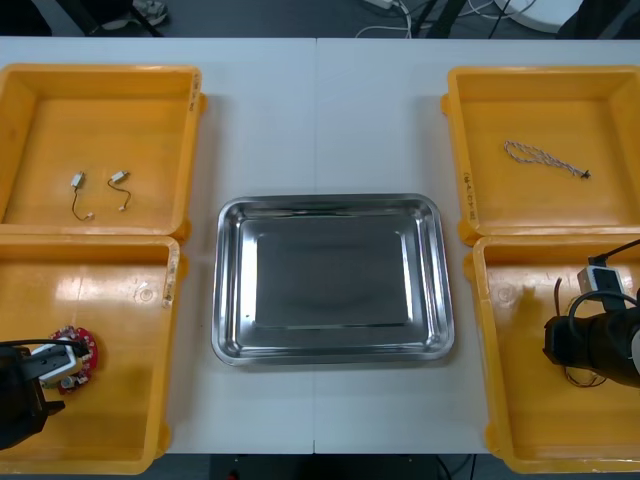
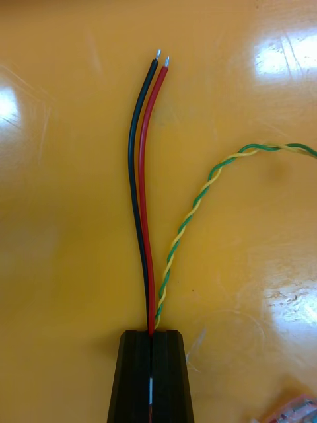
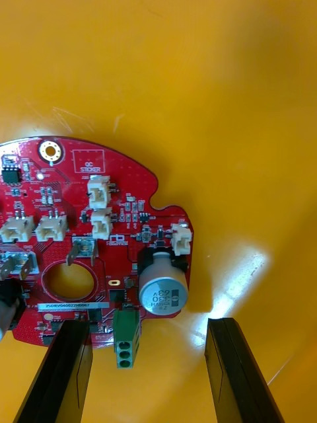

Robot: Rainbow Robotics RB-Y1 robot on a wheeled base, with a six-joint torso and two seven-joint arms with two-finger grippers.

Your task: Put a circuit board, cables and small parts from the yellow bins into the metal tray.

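Nearest stuff first. The left gripper is down in the yellow plastic bin near-left of the shiny rectangular metal tray. Its jaws are spread wide around the edge of the round red circuit board, which is lying flat on the bin floor. The green terminal block and silver capacitor sit between the fingers, so a squeeze could land on those and skid the board away.

Near-right of the tray, the right gripper is pinched tight on a thin red-and-black cable pair. A twisted green-and-yellow cable runs up right beside the fingers, so I reckon it could snag and get dragged along.

The tray's bare. Far-left of it are small wired parts, and far-right is a twisted blue-and-white cable.
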